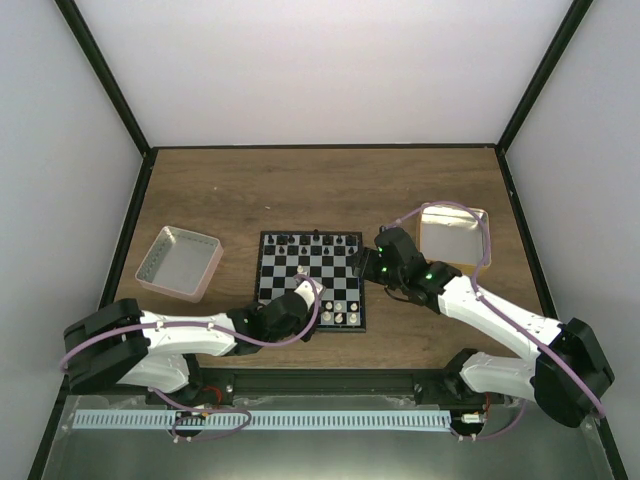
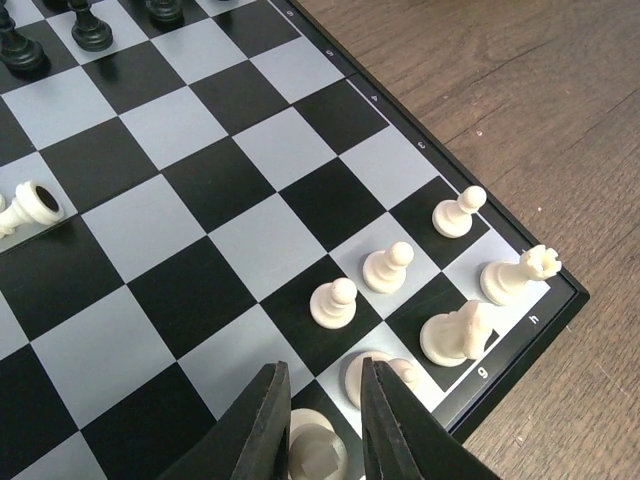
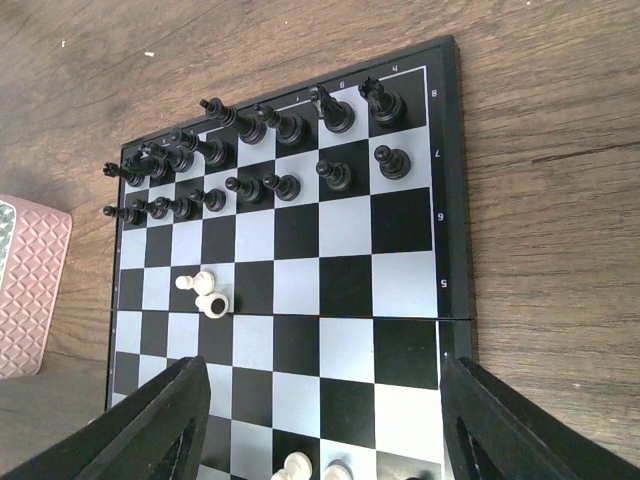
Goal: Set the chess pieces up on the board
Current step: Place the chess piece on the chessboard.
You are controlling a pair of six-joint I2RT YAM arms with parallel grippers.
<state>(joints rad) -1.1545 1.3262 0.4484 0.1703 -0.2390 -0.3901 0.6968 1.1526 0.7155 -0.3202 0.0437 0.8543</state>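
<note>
table [image 1: 300, 190]: left end effector [image 2: 324, 378] barely parted around white piece [image 2: 315, 452]; right end effector [image 3: 320, 390] wide.

- Left arm [image 1: 180, 340], lower left: white shells, black joints, black shoulder block.
- Right arm [image 1: 500, 315], lower right: same colours, with green lights [image 1: 428, 268] near its wrist.
- Lilac cables [image 1: 190, 322] loop along both arms.
- Fingers [image 2: 262, 430]: matte black, tapered.

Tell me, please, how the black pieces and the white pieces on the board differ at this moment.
The black pieces fill two rows along one edge of the board; most of the white pieces form a small cluster at an opposite corner. The black ones all stand upright, whereas one white piece lies toppled mid-board. Both sets are small, each piece fitting one square.
</note>
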